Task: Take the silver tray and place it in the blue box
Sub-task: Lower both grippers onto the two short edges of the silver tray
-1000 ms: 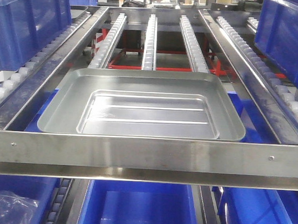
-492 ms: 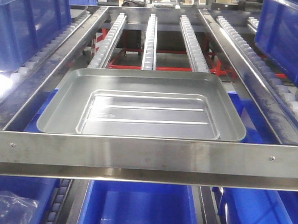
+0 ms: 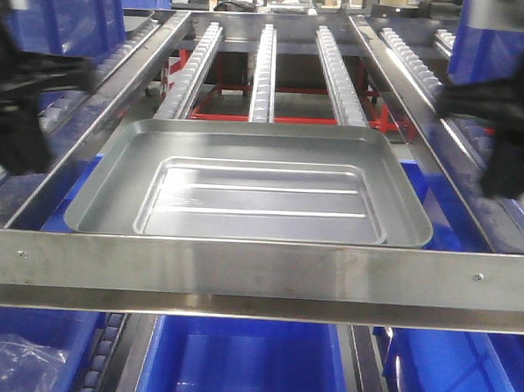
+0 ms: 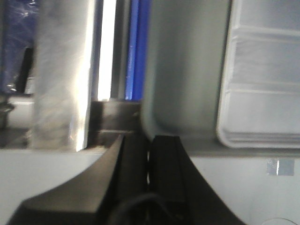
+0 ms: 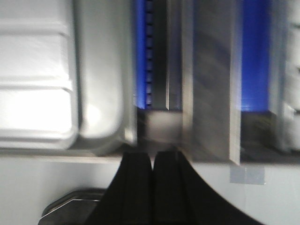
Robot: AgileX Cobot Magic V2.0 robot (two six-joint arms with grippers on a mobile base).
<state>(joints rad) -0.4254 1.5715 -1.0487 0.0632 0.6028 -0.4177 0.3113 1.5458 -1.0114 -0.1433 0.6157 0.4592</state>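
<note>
The silver tray (image 3: 253, 191) lies flat on the roller rack, just behind the steel front bar. Below the rack sits an open blue box (image 3: 244, 371). My left arm (image 3: 21, 104) shows as a dark blur beside the tray's left side, and my right arm (image 3: 503, 130) as a blur off its right side. In the left wrist view the left gripper (image 4: 149, 140) is shut and empty, its tips close to a corner of the tray (image 4: 187, 70). The right gripper (image 5: 152, 157) is also shut and empty, just beside the tray's rounded corner (image 5: 101, 117).
A steel crossbar (image 3: 258, 270) runs across the front of the rack. Roller rails (image 3: 264, 73) stretch away behind the tray. Blue crates stand on the side lanes at upper left (image 3: 73, 19) and upper right (image 3: 499, 42). A crumpled plastic bag (image 3: 16, 363) lies at lower left.
Both arms have swung into the front view, one at each side of the tray, and are blurred by motion. The tray has not moved.
</note>
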